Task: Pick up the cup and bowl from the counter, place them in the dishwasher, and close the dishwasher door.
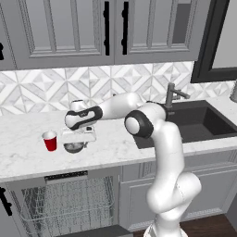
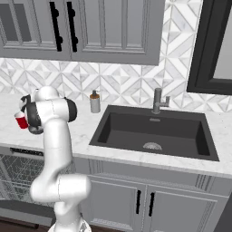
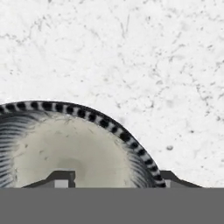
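Here the gripper [image 1: 76, 139] is hovering right over the bowl [image 1: 74, 147] on the counter [image 1: 28, 159], just right of the cup [image 1: 50, 140], fingers straddling its rim, grasp unclear; it looks light, stiff, slippery, best pinched at the rim.

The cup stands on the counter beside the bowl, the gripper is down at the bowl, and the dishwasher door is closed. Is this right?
Not quite: the dishwasher door is open, and the left base view shows the wire racks. The cup, counter, bowl and gripper are as stated.
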Robot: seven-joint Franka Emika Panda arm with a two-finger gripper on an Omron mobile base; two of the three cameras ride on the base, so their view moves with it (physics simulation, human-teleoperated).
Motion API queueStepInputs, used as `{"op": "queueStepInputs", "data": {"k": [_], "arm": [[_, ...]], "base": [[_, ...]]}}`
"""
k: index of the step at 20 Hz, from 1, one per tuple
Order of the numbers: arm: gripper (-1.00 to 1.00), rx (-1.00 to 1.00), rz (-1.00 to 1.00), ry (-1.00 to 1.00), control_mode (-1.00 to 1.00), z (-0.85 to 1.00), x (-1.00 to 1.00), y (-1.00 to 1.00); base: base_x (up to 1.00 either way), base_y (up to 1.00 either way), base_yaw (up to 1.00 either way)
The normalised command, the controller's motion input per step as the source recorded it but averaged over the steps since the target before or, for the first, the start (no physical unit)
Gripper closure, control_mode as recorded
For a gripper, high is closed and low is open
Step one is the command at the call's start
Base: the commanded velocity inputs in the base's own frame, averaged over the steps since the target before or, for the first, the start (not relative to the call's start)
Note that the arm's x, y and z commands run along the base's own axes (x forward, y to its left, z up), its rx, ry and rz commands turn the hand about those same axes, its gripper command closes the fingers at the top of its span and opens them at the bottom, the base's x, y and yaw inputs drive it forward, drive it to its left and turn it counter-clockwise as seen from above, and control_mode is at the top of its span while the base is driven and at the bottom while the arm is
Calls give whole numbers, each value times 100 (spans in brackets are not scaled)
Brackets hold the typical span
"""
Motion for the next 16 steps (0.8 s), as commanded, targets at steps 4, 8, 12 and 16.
{"op": "queueStepInputs", "data": {"k": [4, 8, 12, 16], "arm": [[100, 0, 0, 0, -100, 0, 0, 0], [100, 0, 0, 0, -100, 0, -1, 0], [100, 0, -1, 0, -100, 0, -46, -27], [100, 2, -1, -1, -100, 0, -62, -40]], "base": [[0, 0, 0], [0, 0, 0], [0, 0, 0], [0, 0, 0]]}}
